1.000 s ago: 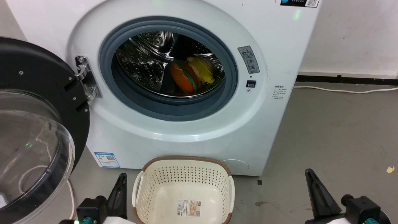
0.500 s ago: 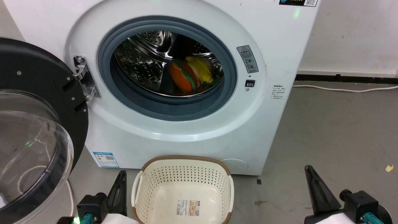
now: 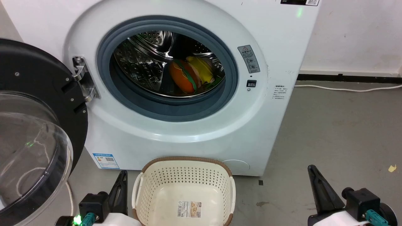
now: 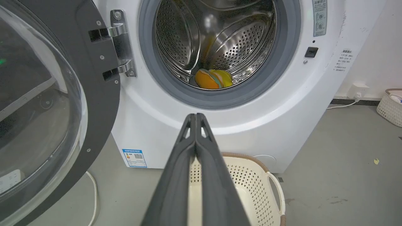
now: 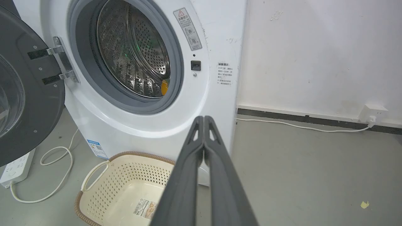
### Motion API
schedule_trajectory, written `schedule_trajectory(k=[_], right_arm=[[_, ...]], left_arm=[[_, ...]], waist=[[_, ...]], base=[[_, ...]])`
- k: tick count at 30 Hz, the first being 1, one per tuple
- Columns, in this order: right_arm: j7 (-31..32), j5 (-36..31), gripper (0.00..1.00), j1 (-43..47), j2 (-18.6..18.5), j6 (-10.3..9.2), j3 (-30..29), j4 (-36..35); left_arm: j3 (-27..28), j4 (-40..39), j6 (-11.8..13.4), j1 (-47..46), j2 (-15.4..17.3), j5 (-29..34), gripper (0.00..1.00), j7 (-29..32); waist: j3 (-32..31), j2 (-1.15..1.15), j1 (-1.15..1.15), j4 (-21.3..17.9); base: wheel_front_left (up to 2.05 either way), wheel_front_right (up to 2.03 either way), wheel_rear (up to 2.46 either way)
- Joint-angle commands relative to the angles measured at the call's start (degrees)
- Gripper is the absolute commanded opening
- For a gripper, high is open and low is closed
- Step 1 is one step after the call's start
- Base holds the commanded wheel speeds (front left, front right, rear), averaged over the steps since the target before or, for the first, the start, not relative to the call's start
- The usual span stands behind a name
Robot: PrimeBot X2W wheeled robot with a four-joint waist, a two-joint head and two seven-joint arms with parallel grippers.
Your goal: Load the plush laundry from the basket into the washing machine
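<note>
The plush laundry [image 3: 187, 77] is lying low in the drum [image 3: 141, 62] of the washing machine [image 3: 176, 147], near the grey seal [image 3: 169, 110]. If it is rolling forward, a closing door [image 3: 31, 78] could be pinching it. The left hand [image 4: 195, 116] and right hand [image 5: 203, 118] are hanging closed on nothing, well below it, flanking the empty basket [image 3: 185, 159].

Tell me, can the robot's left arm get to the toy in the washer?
Probably yes. The door stands open and nothing blocks the porthole, but the toy lies deep in the drum, so the left gripper, low by the basket, must reach far.
</note>
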Motion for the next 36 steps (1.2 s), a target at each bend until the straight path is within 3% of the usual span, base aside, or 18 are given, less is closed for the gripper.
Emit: schedule_trajectory(k=[1,36], right_arm=[[0.34,-0.37,0.0,-0.91,-0.01,0.02,-0.24,0.16],[4.46,-2.96,0.0,-3.27,-0.01,0.03,-1.15,0.37]], left_arm=[[0.36,-0.49,-0.34,-1.15,-0.41,0.66,0.0,0.3],[2.68,-2.45,-1.24,-2.42,-2.11,5.39,0.0,4.38]], waist=[[0.01,0.0,0.0,-0.02],[0.4,0.0,0.0,-0.67]], base=[[0.0,0.0,0.0],[0.0,0.0,0.0]])
